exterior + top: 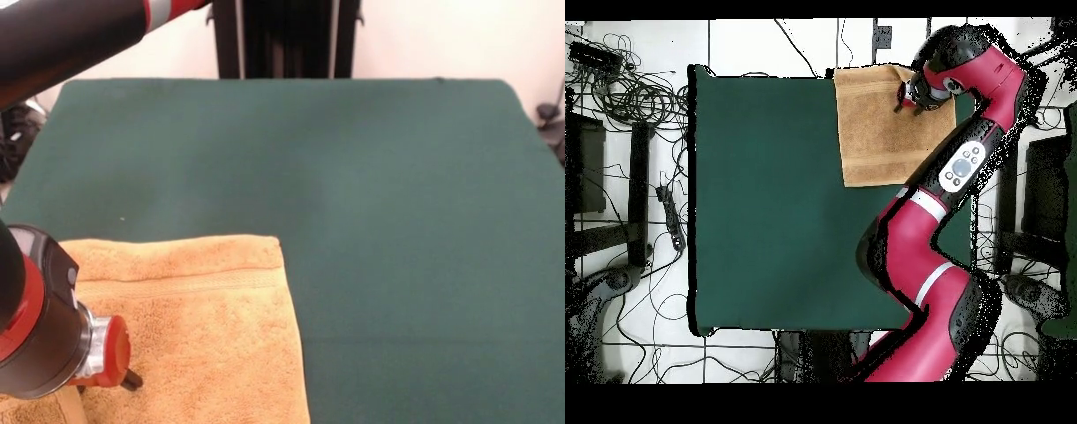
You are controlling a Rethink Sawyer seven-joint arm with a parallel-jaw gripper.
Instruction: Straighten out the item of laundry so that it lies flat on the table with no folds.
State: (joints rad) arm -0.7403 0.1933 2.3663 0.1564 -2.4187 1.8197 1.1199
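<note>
Front view, left to right: red and black arm (pixel 40 309) fills the lower left corner, wrist low over the orange-tan towel (pixel 212 336). Its fingers (pixel 119 382) are mostly hidden; one dark tip shows at the cloth, cannot tell whether they are apart or together. Towel lies at the desk's near left corner, a woven band across it near its far edge, right edge straight. Bare green desk (pixel 397 221) to the right. Overhead view: towel (pixel 880 125) has a fold beside the gripper and lies at one desk corner, its far edge at the desk's edge.
</note>
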